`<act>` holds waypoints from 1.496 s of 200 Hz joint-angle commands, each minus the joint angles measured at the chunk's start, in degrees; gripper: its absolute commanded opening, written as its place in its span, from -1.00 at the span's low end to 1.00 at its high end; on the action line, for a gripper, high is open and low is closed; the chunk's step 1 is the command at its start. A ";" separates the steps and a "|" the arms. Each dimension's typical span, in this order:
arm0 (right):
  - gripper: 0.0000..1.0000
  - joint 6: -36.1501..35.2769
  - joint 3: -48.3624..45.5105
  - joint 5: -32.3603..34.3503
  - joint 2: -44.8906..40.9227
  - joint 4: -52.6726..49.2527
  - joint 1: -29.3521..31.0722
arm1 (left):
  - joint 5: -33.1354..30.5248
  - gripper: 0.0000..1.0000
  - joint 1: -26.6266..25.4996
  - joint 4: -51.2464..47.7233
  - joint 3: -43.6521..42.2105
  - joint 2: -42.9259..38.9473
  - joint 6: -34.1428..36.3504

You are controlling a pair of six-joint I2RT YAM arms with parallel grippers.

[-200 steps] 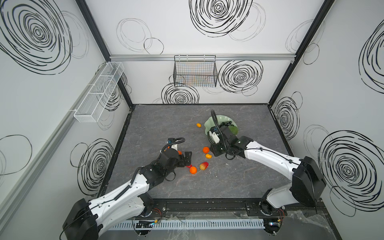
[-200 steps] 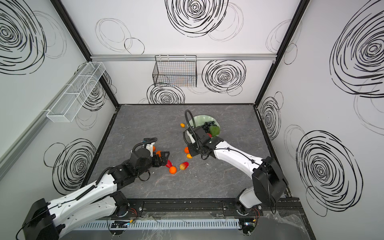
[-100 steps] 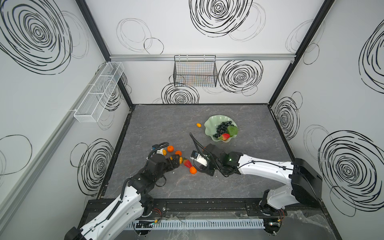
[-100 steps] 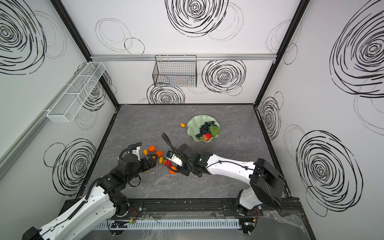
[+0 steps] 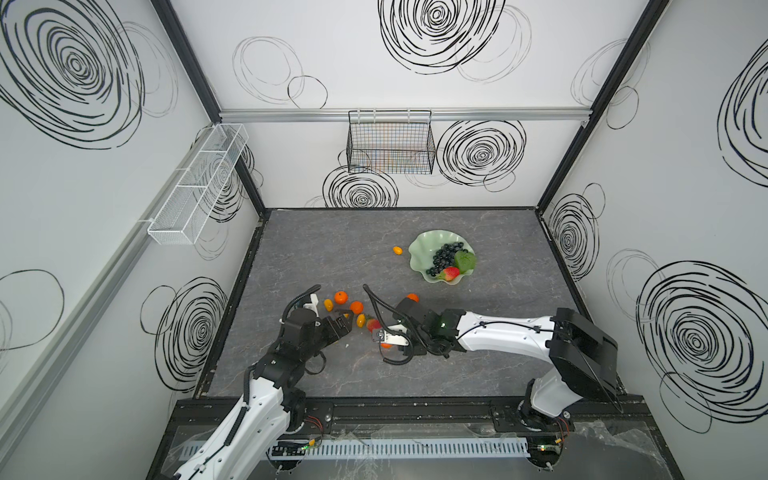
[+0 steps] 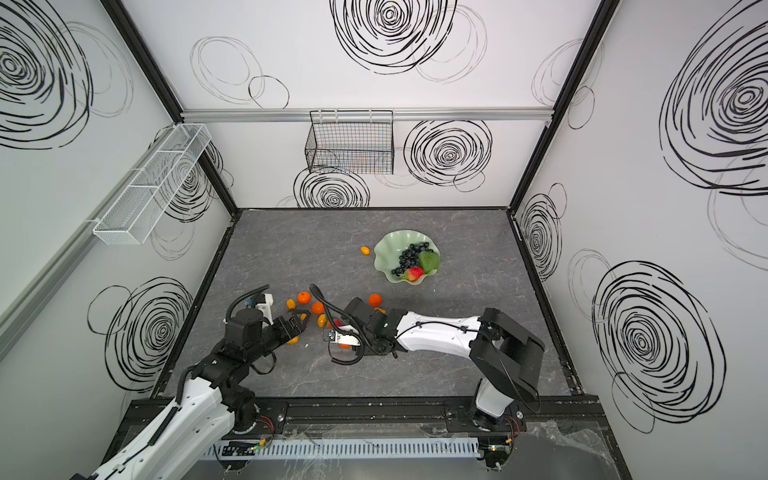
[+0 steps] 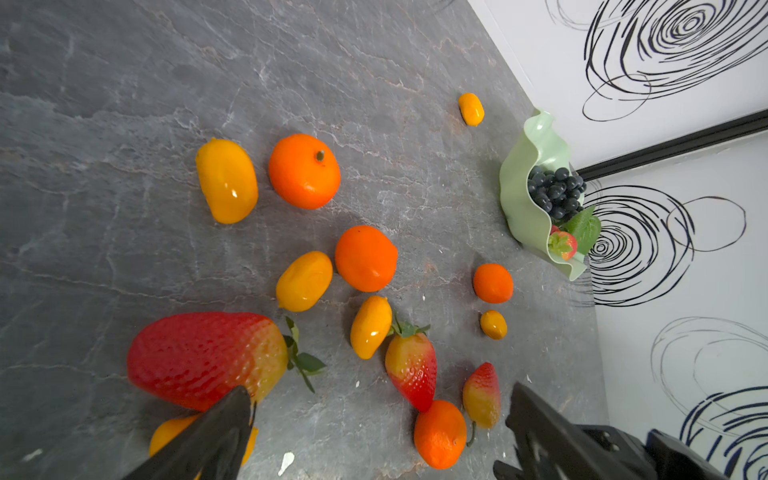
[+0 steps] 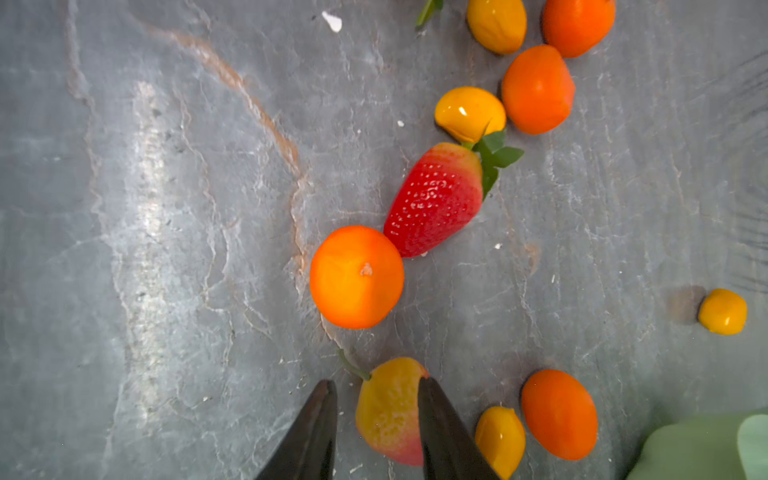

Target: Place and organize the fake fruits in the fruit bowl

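Strawberry (image 8: 388,411) lies between my right jaws, part-open, not clamped; left jaws gape wide beside big strawberry (image 7: 199,357).

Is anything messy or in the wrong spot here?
Yes. Only the grape bunch and one strawberry sit in the fruit bowl. The tangerines, kumquats and other strawberries lie scattered on the table, and one kumquat sits alone beside the bowl's rim.

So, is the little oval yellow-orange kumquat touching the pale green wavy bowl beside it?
Apart: in a top view, grey tabletop shows between kumquat and bowl rim.
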 commanded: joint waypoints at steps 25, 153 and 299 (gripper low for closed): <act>-0.24 -4.42 3.33 0.47 2.55 -0.44 0.86 | 4.65 0.99 2.08 5.27 -0.53 0.63 -0.66; -0.28 -5.35 4.79 1.89 8.85 0.33 0.76 | 5.67 0.99 2.56 8.71 -1.04 2.13 -1.02; -0.88 -0.32 2.50 4.31 5.98 2.45 -0.59 | 3.82 0.99 2.00 7.65 1.61 2.08 1.52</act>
